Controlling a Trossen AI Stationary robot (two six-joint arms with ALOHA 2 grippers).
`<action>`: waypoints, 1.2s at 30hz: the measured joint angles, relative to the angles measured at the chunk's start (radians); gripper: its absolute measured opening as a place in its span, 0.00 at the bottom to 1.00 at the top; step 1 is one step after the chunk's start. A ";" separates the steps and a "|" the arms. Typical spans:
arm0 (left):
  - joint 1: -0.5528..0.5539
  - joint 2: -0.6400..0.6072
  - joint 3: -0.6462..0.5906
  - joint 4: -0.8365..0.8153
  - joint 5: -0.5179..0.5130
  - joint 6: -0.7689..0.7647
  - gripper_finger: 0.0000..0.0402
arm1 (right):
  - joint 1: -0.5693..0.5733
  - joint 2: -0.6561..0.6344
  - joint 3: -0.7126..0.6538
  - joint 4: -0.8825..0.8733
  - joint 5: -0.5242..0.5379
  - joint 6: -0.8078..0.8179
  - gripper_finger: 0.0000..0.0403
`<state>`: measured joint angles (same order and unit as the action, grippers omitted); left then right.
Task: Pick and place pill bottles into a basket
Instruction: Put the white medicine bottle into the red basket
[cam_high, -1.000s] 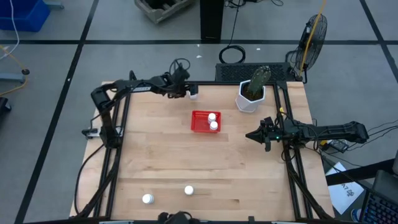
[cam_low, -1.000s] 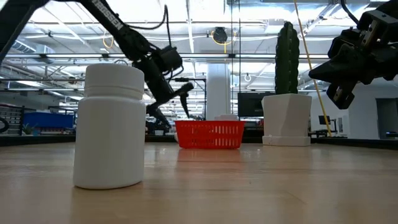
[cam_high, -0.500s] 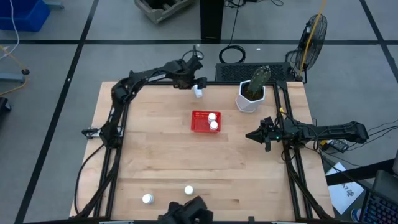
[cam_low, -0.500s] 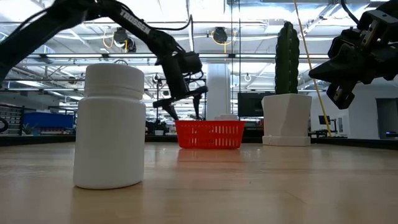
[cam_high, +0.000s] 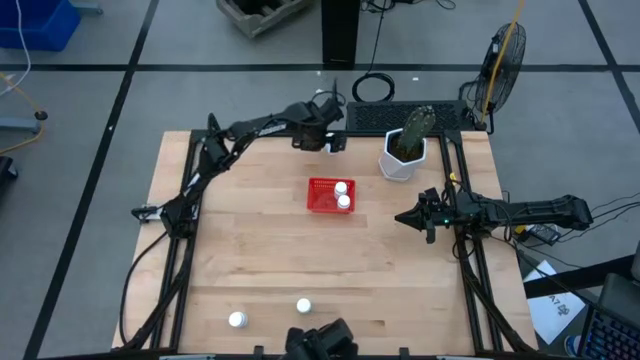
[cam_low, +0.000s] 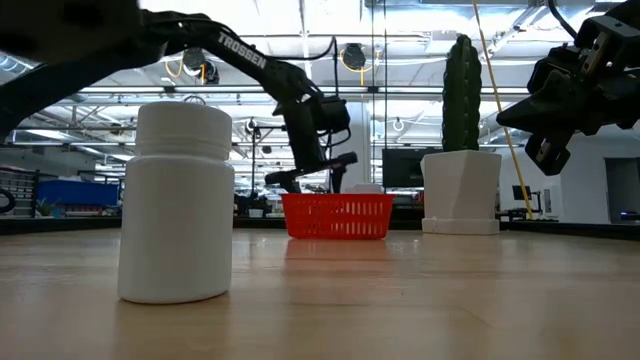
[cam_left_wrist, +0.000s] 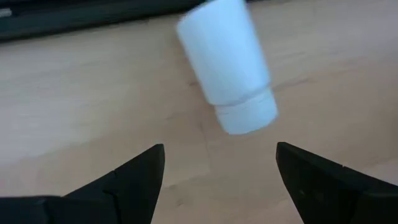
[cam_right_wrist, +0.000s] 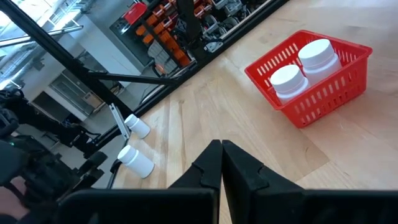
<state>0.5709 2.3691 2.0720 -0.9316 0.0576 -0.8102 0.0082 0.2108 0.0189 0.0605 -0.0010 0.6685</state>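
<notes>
Beyond the red basket, which holds two pill bottles, the left gripper hovers with fingers spread over a bottle on the table's far edge. The right gripper, fingers pressed together, waits beside the basket.

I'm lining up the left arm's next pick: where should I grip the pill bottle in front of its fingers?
Take the pill bottle by its wide body, not the narrower cap. It seems to lie on its side, cap end nearest the open left gripper, so advance past the cap and close across the round body at mid-length. The right gripper waits, shut.
</notes>
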 joint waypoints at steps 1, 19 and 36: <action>0.002 0.000 0.000 0.002 -0.001 -0.012 0.78 | 0.000 0.000 0.000 0.000 0.000 0.000 0.01; -0.059 -0.192 0.000 -0.252 0.133 0.302 0.73 | 0.000 0.003 0.000 0.002 0.000 0.000 0.01; -0.576 -0.503 0.000 -0.636 0.011 0.562 0.64 | 0.000 0.003 0.000 0.001 0.000 0.000 0.01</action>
<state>-0.0055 1.8661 2.0724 -1.5672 0.0682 -0.2479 0.0083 0.2134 0.0189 0.0616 -0.0010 0.6686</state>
